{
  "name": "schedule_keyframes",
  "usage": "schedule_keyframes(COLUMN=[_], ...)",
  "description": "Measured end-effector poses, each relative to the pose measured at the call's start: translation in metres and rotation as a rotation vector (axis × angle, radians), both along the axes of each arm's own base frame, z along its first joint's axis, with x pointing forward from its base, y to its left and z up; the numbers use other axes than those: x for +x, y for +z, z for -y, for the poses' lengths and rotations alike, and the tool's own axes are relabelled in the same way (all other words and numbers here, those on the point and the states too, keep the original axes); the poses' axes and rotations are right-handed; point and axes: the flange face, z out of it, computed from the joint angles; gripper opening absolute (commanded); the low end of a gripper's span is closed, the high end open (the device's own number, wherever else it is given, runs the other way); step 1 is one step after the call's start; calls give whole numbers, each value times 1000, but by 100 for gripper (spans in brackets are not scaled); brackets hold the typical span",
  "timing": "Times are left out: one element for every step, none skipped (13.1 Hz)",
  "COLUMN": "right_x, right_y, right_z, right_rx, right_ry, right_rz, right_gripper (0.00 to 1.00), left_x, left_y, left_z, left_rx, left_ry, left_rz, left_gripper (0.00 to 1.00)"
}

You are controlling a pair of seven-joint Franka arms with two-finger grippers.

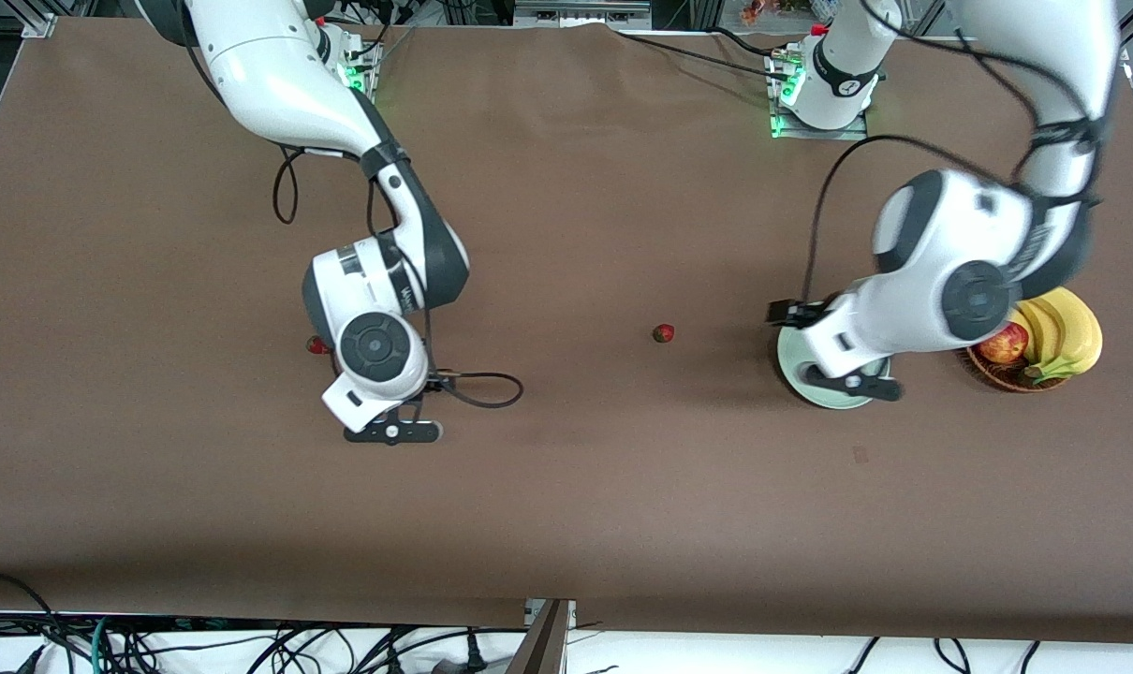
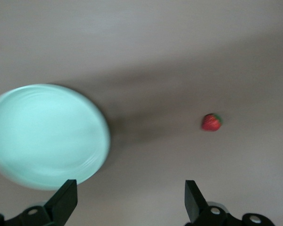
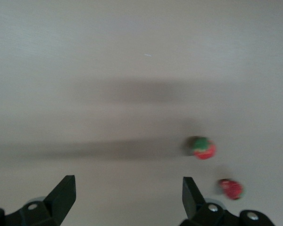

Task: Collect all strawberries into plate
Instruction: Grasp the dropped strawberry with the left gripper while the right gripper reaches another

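Observation:
The pale mint-green plate lies toward the left arm's end of the table, beside the basket. My left gripper hangs over it, open and empty. In the left wrist view the plate is empty, my left gripper is over bare table at its edge, and one strawberry lies apart from it. That strawberry lies mid-table. My right gripper is open and empty above the table. Another strawberry peeks out beside the right arm. The right wrist view shows my right gripper and two strawberries lying close together.
A brown wicker basket with a red-yellow apple and bananas stands beside the plate, at the left arm's end. A black cable from the right arm loops on the brown table.

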Motion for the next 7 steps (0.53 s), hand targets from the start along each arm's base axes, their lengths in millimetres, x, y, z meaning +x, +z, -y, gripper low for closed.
schedule_keyframes(right_x=[2,3,4,5,5,4,2], right_y=[-7,-11,-15,-20,-24,-30,-36], right_z=[22,42,62,81,97,114,126], right_rx=[-10,0,28,66,99,124,138], right_ry=[1,-3,-5,-4,-1,6,12], right_rz=[-23,-45,-70,-92,-104,-112,-111], right_gripper=[100,100,100,100,100,100,100], left_x=[-17,-39,-60,-74,-81,-82,-81], left_y=[-23,-46,-69,-90,-107,-123,-136], left_z=[38,72,98,108,108,105,100], left_rx=[-5,-14,-22,-15,9,38,60], left_ry=[-25,-48,-69,-95,-120,-141,-157], left_rz=[35,78,113,129,129,125,122], left_gripper=[100,100,100,100,100,98,96])
